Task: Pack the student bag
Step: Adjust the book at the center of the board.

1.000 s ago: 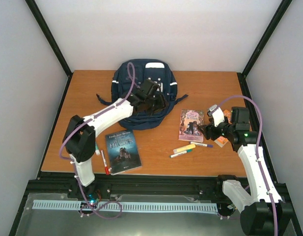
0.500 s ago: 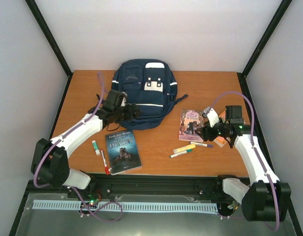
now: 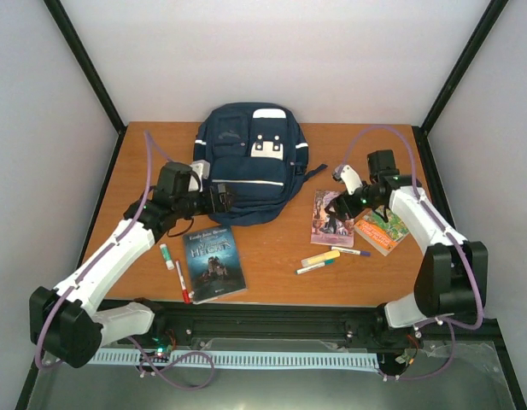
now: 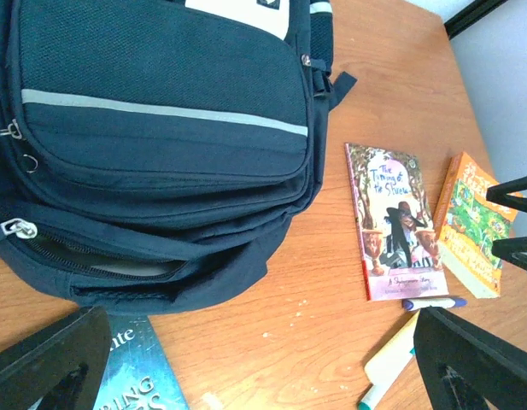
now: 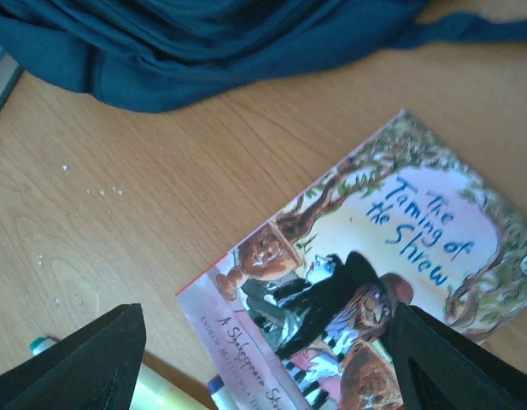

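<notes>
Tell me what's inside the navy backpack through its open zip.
The zip on the large navy blue fabric backpack gapes slightly near its bottom edge. Only a thin pale grey strip shows in the gap; what it is cannot be told. Fabric covers the remaining interior.

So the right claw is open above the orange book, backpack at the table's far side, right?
No: the right claw is open above the pink Taming of the Shrew book, not the orange book beside it; the right wrist view shows this. The backpack is at the table's far side.
</notes>
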Controlling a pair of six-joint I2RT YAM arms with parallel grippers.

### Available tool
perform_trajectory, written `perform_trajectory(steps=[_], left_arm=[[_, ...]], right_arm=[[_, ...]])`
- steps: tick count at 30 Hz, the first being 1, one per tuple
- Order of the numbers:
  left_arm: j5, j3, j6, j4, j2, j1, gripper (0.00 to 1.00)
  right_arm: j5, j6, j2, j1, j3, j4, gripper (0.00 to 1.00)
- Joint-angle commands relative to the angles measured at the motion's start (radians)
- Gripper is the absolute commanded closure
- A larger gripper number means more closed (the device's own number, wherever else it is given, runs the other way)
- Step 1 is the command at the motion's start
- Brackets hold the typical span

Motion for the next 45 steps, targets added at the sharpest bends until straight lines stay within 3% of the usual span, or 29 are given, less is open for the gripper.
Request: perform_trajectory(steps=[1,7,11,15,18,21,25,28,30,33,39,45], left_arm=[[-0.006,-0.027,0.033,-0.023,-0.046,-0.003,0.0],[-0.041,-0.142,-0.034,0.113,-0.178,-0.009,0.0],[-0.17,-0.175,-0.132,0.159,-0.197,-0.02,0.0],[-0.368,-0.073,-0.069,0.028,-0.066,-0.028,0.0],[-0.357,-0.045,-0.024,0.058,0.004,-0.029,0.0],[-0.411,-0.055,-0.115,0.13,0.049,-0.026,0.0],[-0.271,-0.074,-0.112,0.318,0.133,-0.021,0.0],[-0.112,-0.068,-0.102,0.445,0.225,-0.038,0.07],[-0.02,0.002,-0.079,0.428,0.309,-0.062,0.19],[0.023,0.085,-0.057,0.39,0.399,-0.134,0.26],[0.132,0.11,-0.138,0.465,0.492,-0.222,0.28],[0.201,0.163,-0.208,0.495,0.602,-0.254,0.29]], right_arm=[[0.034,0.026,0.046,0.004,0.039,-0.057,0.02],[0.141,0.074,0.033,0.049,0.089,-0.089,0.0],[0.166,0.037,-0.049,0.08,0.081,-0.053,0.0],[0.068,0.048,-0.15,0.08,0.064,-0.027,0.0],[0.07,0.033,-0.197,0.08,0.045,0.0,0.0],[0.225,0.054,-0.21,0.086,0.034,0.04,0.0],[0.47,0.02,-0.17,0.104,0.056,0.029,0.0],[0.54,-0.019,-0.176,0.09,-0.005,0.104,0.0],[0.442,-0.025,-0.154,0.05,-0.012,0.07,0.0],[0.356,-0.026,-0.103,0.014,-0.04,0.056,0.11],[0.311,-0.018,0.017,0.009,-0.086,0.061,0.42],[0.328,0.01,0.058,0.009,-0.095,0.078,0.56]])
